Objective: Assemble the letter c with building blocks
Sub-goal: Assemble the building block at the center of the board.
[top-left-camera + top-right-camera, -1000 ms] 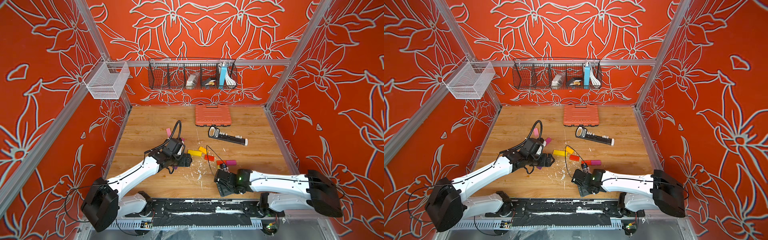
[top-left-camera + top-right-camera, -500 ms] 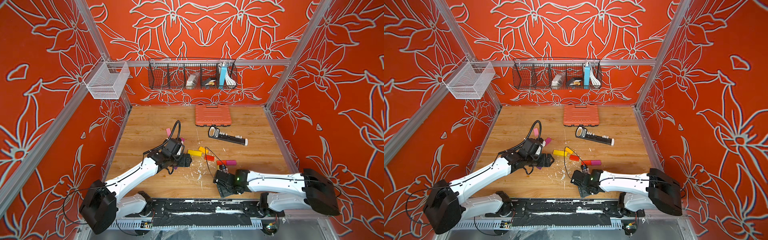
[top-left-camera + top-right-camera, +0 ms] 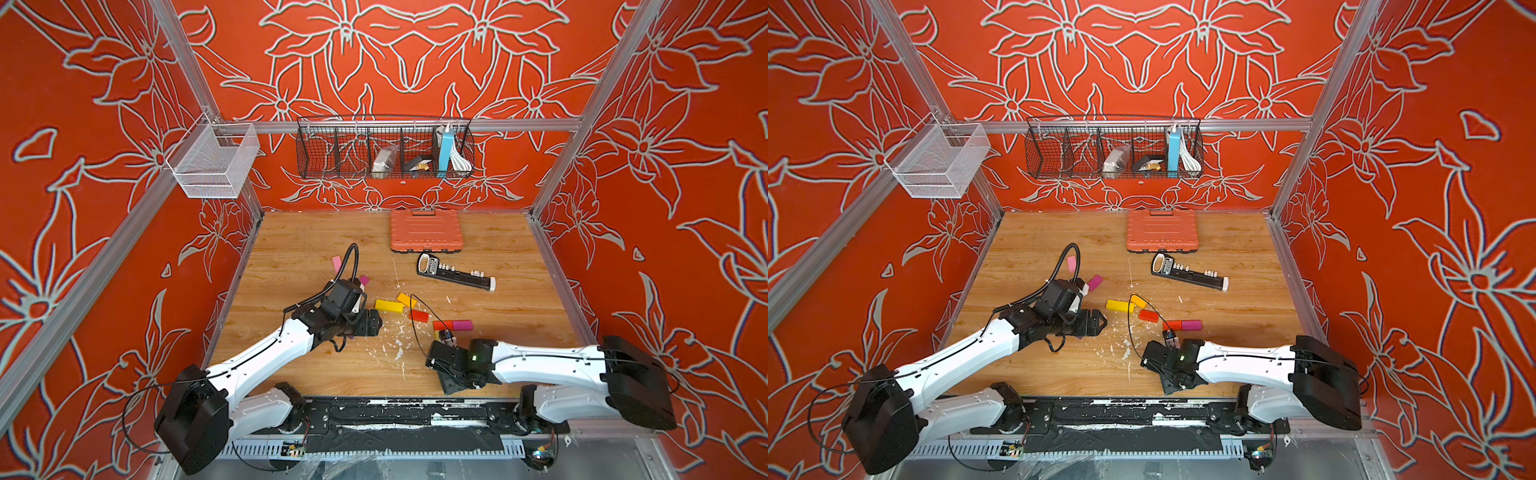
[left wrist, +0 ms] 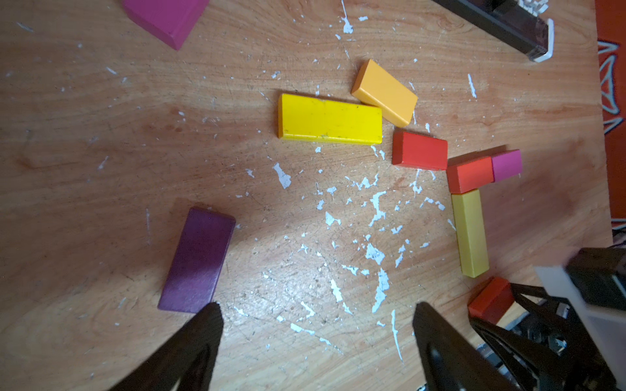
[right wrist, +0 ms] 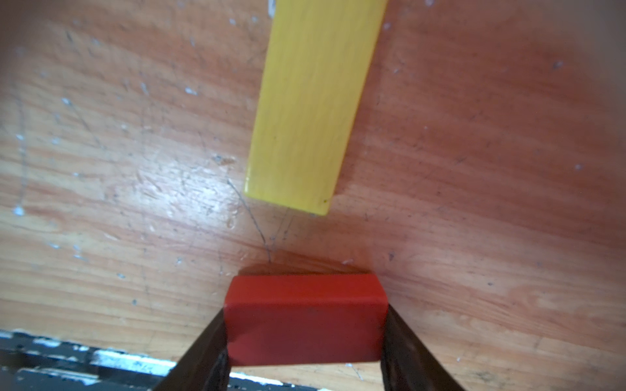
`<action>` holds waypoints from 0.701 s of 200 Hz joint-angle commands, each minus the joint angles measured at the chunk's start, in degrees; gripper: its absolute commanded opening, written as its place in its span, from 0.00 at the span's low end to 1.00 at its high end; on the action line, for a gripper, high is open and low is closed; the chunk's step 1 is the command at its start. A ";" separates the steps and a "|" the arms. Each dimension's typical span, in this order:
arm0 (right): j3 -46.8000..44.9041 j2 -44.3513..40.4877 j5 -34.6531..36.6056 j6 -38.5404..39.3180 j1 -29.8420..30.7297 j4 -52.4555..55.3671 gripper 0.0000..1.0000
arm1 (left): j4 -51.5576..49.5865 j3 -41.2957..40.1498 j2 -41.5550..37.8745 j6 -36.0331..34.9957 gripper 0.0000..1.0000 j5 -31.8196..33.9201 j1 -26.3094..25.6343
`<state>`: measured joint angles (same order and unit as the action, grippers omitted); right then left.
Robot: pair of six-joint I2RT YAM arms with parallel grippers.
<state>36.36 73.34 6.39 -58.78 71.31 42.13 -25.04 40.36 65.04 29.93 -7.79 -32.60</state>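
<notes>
I am at the step of adding one more piece to the open end of the curve. The right jaws are pressed against both short ends of a dark red block [image 5: 305,318], so they hold it; I cannot tell whether it rests on the counter [image 3: 299,249] or hangs just off it. It sits near the front edge, in line with the end of the narrow yellow block [image 5: 311,101] but apart from it, with bare wood between. In the left wrist view the rest of the arc reads clearly: a long yellow block [image 4: 330,118], an orange block [image 4: 384,93] touching its corner, a red block [image 4: 420,150], then a red-orange block [image 4: 471,174] with a small magenta block [image 4: 506,166] against it, and the narrow yellow one running down from there. The left jaws stand wide with nothing between them, well above the counter, one tip just beside a purple block [image 4: 198,260] that lies loose, well apart from the arc. By my reading the letter is more than half laid but has no closing stroke. Next I would bring the dark red block up to the yellow end, turned so the line bends back inward, set it flat and let go without nudging its neighbour; the purple block looks like the left arm's [image 3: 266,353] next pick.
</notes>
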 commanded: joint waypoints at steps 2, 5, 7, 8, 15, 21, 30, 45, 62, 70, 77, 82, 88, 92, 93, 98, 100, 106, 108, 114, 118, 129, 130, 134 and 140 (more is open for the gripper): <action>0.76 -2.12 3.48 -3.73 0.33 2.56 0.61 | -0.36 -0.59 -1.26 0.76 0.89 -0.13 0.32; 0.87 -2.29 3.76 -3.97 0.32 2.73 0.61 | -0.36 -0.62 -1.35 0.85 0.89 -0.19 0.30; 0.90 -2.36 3.90 -4.17 0.32 2.84 0.60 | -0.36 -0.63 -1.37 0.86 0.89 -0.25 0.38; 0.99 -2.39 4.03 -4.20 0.32 2.90 0.60 | -0.36 -0.63 -1.34 0.89 0.89 -0.27 0.40; 1.32 -2.65 4.64 -4.97 0.30 3.37 0.61 | -0.30 -0.67 -1.47 0.95 0.89 -0.37 0.31; 1.51 -2.76 5.00 -5.41 0.22 3.58 0.60 | -0.28 -0.72 -1.55 1.05 0.89 -0.38 0.34; 1.85 -2.85 5.27 -6.18 -0.02 3.77 0.60 | -0.28 -0.77 -1.64 1.22 0.89 -0.47 0.32; 2.30 -2.51 5.33 -7.32 -0.44 3.79 0.60 | -0.28 -0.89 -1.87 1.36 0.89 -0.58 0.32; 2.90 -1.60 5.22 -7.98 -0.69 3.77 0.61 | -0.36 -0.98 -2.32 1.51 0.89 -0.70 0.33; 3.23 -0.94 4.99 -8.10 -0.84 3.67 0.60 | -0.36 -1.07 -2.53 1.54 0.89 -0.69 0.35; 3.53 -0.37 4.79 -8.10 -0.85 3.66 0.61 | -0.36 -1.15 -2.65 1.59 0.89 -0.73 0.28; 3.69 0.07 4.71 -8.13 -0.97 3.72 0.61 | -0.41 -1.15 -2.70 1.70 0.89 -0.71 0.32; 3.87 0.60 4.45 -8.11 -1.02 3.58 0.61 | -0.36 -1.25 -2.80 1.72 0.89 -0.68 0.35; 3.97 0.88 4.30 -8.10 -1.01 3.48 0.61 | -0.36 -1.25 -2.81 1.78 0.89 -0.73 0.34; 3.98 0.99 4.27 -8.06 -1.00 3.44 0.61 | -0.36 -1.25 -2.81 1.79 0.89 -0.73 0.34; 4.14 1.46 4.01 -8.01 -1.11 3.40 0.61 | -0.36 -1.23 -2.85 1.86 0.89 -0.69 0.30; 4.26 1.63 3.92 -8.01 -1.13 3.40 0.61 | -0.36 -1.24 -2.84 1.88 0.89 -0.72 0.29; 4.33 2.17 3.74 -8.01 -1.10 3.47 0.61 | -0.36 -1.25 -2.92 1.87 0.89 -0.71 0.36; 4.40 2.23 3.72 -8.01 -1.15 3.44 0.61 | -0.36 -1.25 -2.97 1.81 0.89 -0.73 0.35; 4.48 2.58 3.48 -8.01 -1.17 3.41 0.61 | -0.36 -1.20 -3.00 1.92 0.89 -0.73 0.34; 4.54 2.79 3.39 -7.95 -1.18 3.35 0.61 | -0.36 -1.16 -2.99 1.91 0.89 -0.73 0.32; 4.42 3.14 3.15 -7.92 -1.33 3.16 0.61 | -0.28 -1.11 -3.07 1.96 0.89 -0.71 0.32; 4.42 3.18 3.17 -7.92 -1.34 3.15 0.61 | -0.32 -1.14 -3.07 1.96 0.89 -0.72 0.33; 4.44 3.14 3.19 -8.08 -1.39 3.14 0.61 | -0.32 -1.15 -3.11 1.98 0.89 -0.73 0.34; 4.27 3.25 3.10 -8.13 -1.41 2.91 0.62 | -0.21 -1.16 -3.16 2.02 0.89 -0.71 0.34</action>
<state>39.64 75.99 9.32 -65.65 70.35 44.34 -25.02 39.53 62.98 31.38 -8.25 -32.60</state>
